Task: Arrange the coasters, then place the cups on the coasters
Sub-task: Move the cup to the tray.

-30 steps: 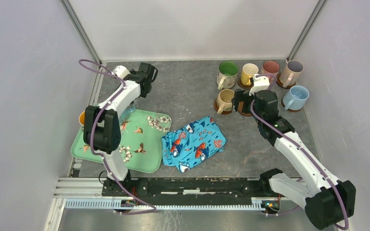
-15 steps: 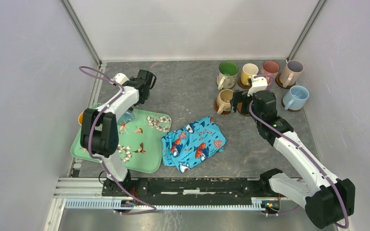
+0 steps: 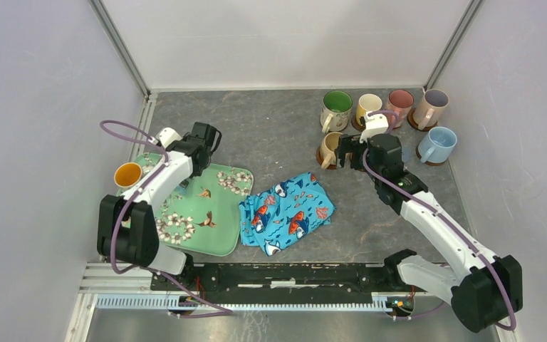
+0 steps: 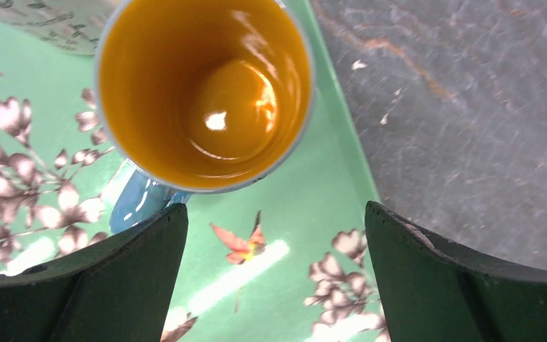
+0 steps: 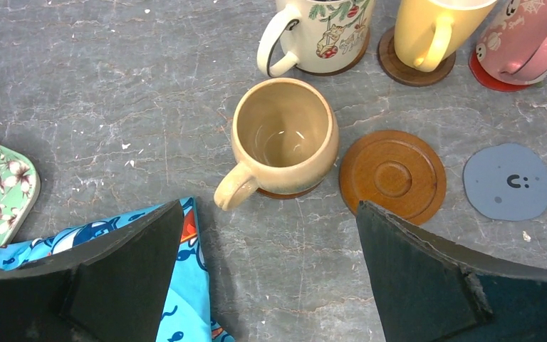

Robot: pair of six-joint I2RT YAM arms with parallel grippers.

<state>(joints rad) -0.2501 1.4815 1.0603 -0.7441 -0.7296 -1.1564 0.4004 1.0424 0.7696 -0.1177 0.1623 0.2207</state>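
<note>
Green floral tray (image 3: 222,239) sits at the counter's (image 3: 278,135) near left, printed with blossoms and birds. Just to its right lies the blue fish-print cloth (image 3: 287,211), rumpled, its edge right up against the tray's rim. Grey, marbled counter underneath.

Orange-lined cup (image 3: 128,174) prob. on tray (image 3: 221,239)

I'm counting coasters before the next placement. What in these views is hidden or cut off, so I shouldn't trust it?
Top view: the right gripper covers the bare brown coaster and blue-grey coaster; only the right wrist view shows them clearly.
Right wrist view: the top edge crops the cream mug, yellow mug and pink mug.
Left wrist view: the orange-lined mug hides whatever lies under it.
</note>
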